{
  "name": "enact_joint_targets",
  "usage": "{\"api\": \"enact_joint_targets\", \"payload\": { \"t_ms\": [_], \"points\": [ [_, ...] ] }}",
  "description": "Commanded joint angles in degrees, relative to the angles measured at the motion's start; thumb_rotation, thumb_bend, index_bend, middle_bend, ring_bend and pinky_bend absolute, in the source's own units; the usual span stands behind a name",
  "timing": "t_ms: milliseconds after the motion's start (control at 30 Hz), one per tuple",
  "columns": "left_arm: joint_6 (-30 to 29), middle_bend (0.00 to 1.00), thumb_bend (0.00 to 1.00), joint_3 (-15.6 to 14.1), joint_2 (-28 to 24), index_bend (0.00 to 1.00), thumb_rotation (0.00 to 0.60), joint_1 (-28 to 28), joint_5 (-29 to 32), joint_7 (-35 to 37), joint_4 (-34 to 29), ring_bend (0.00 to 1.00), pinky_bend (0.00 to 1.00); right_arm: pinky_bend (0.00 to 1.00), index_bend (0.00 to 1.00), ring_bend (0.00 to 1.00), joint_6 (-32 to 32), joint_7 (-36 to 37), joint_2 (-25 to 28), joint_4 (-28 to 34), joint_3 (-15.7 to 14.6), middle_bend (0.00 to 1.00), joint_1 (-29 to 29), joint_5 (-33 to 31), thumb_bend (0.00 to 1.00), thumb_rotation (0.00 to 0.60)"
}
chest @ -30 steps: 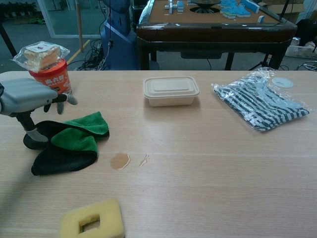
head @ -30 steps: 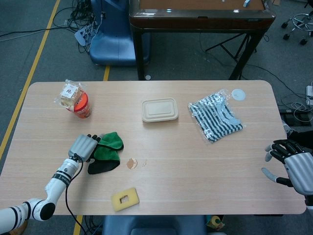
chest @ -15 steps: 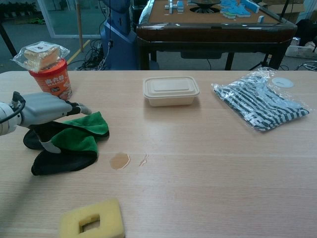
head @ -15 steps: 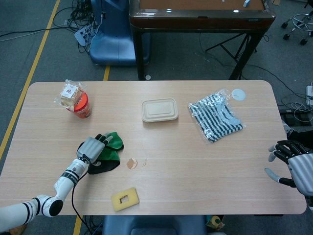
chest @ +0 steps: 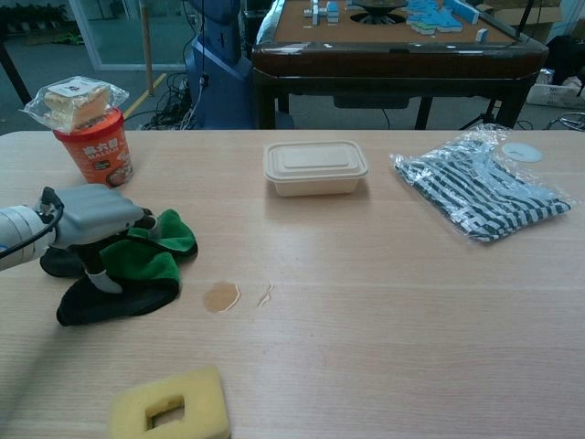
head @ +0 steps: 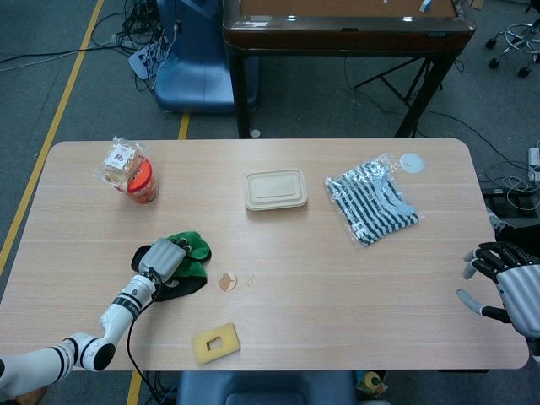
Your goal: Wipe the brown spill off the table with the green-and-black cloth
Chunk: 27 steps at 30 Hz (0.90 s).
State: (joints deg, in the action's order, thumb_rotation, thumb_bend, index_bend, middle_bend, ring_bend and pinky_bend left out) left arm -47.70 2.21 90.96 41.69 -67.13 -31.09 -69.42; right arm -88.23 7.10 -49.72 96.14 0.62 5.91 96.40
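Currently the cloth, soft & floppy so prob. best bunched at mid-fold, is under the left hand, which is still closing on it, just left of the spill, while the right hand is kept empty w/ fingers spread.

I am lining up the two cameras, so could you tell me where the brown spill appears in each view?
Head view: the brown spill lies left of centre, right of the green-and-black cloth.
Chest view: the spill sits low, left of centre, right of the cloth.
Shared landmark: the yellow sponge lies nearer the robot than the spill in both.
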Motion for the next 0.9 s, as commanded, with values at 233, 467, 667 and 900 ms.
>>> {"api": "enact_joint_targets", "payload": {
  "t_ms": [233,467,667,900],
  "points": [
    [-1.5,0.59,0.15,-1.7,0.2,0.58,0.600,-0.3,-7.7,9.5,3.9,0.66,0.96,0.22,0.54,0.25,-0.4,0.0,0.2,0.2,0.0,0.42,-0.3,0.2,0.29,0.600],
    [-3.6,0.71,0.22,-2.3,-2.5,0.68,0.600,-0.7,-12.4,17.1,1.7,0.76,1.00,0.22,0.54,0.25,-0.6,-0.3,0.4,0.5,-0.1,0.43,-0.5,0.5,0.29,0.600],
    [-5.0,0.76,0.26,-2.3,-4.6,0.71,0.600,-0.2,-15.9,22.9,-0.1,0.80,1.00,0.22,0.54,0.25,-0.6,-0.3,0.4,0.7,-0.1,0.43,-0.5,0.7,0.29,0.600],
    [-7.0,0.78,0.27,-1.0,-6.3,0.71,0.600,1.3,-19.4,27.8,-3.7,0.82,1.00,0.22,0.54,0.25,-1.0,-0.4,0.6,0.9,-0.2,0.44,-0.8,0.8,0.29,0.600]
  ]
}}
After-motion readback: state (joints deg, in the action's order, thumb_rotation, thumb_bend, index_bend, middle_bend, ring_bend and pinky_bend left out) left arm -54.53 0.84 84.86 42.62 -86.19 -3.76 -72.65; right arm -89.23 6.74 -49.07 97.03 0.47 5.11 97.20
